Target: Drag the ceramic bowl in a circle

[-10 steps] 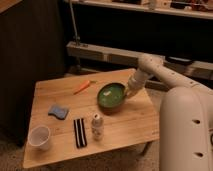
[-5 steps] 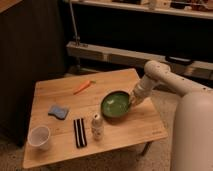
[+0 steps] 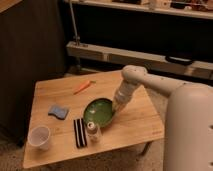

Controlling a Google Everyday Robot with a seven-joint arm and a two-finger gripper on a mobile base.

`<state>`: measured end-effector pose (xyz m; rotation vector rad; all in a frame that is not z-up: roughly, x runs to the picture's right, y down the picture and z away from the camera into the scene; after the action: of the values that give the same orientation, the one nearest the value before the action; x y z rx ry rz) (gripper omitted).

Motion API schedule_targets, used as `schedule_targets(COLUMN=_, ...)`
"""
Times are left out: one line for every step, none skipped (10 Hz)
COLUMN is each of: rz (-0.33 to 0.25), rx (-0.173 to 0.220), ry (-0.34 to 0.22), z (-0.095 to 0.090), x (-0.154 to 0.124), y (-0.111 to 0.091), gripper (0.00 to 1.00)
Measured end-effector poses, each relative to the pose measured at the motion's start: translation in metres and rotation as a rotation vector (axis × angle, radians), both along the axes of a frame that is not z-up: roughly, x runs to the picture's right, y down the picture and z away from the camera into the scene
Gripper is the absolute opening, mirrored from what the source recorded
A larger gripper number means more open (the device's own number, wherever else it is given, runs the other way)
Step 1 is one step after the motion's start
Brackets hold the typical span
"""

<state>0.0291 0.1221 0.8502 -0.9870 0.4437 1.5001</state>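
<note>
The ceramic bowl (image 3: 98, 113) is a shallow, glossy green dish held tilted just above the wooden table (image 3: 135, 125), right of its middle. My gripper (image 3: 116, 107) reaches down from the white arm (image 3: 131, 80) on the right and sits at the bowl's right rim. It looks to be touching the rim. The bowl's front-left edge is very close to a small bottle (image 3: 93, 131).
An orange carrot (image 3: 82, 87) lies at the back of the table. A blue sponge (image 3: 58, 112) lies left of the bowl. A black-and-white striped item (image 3: 79, 132) lies next to the bottle. A white cup (image 3: 39, 137) stands at the front left corner. My white body (image 3: 190, 135) fills the right.
The bowl first moved right and toward the front, then left and further forward, ending near the bottle. My gripper moved with it at the rim.
</note>
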Motion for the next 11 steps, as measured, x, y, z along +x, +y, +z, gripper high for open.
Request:
schedule_targets(rz=0.001, rx=0.006, ry=-0.001, z=0.008, x=-0.007, y=-0.005, gripper=0.0)
schedule_targets(rz=0.008, rx=0.015, ry=0.009, z=0.019, x=-0.007, y=-0.016, gripper=0.0)
schedule_targets(rz=0.016, rx=0.023, ry=0.018, z=0.028, x=-0.006, y=-0.027, gripper=0.0)
schedule_targets(rz=0.026, rx=0.03, ry=0.03, z=0.042, x=-0.001, y=-0.043, gripper=0.0)
schedule_targets(rz=0.047, rx=0.038, ry=0.047, z=0.06, x=0.006, y=-0.066, gripper=0.0)
schedule_targets(rz=0.064, rx=0.042, ry=0.065, z=0.076, x=0.013, y=-0.083, gripper=0.0)
schedule_targets(rz=0.08, rx=0.044, ry=0.084, z=0.089, x=0.018, y=-0.098, gripper=0.0)
schedule_targets(rz=0.094, rx=0.041, ry=0.11, z=0.102, x=0.028, y=-0.11, gripper=0.0)
schedule_targets(rz=0.109, rx=0.036, ry=0.132, z=0.109, x=0.04, y=-0.116, gripper=0.0)
schedule_targets(rz=0.119, rx=0.032, ry=0.148, z=0.11, x=0.054, y=-0.116, gripper=0.0)
schedule_targets(rz=0.137, rx=0.031, ry=0.164, z=0.103, x=0.076, y=-0.111, gripper=0.0)
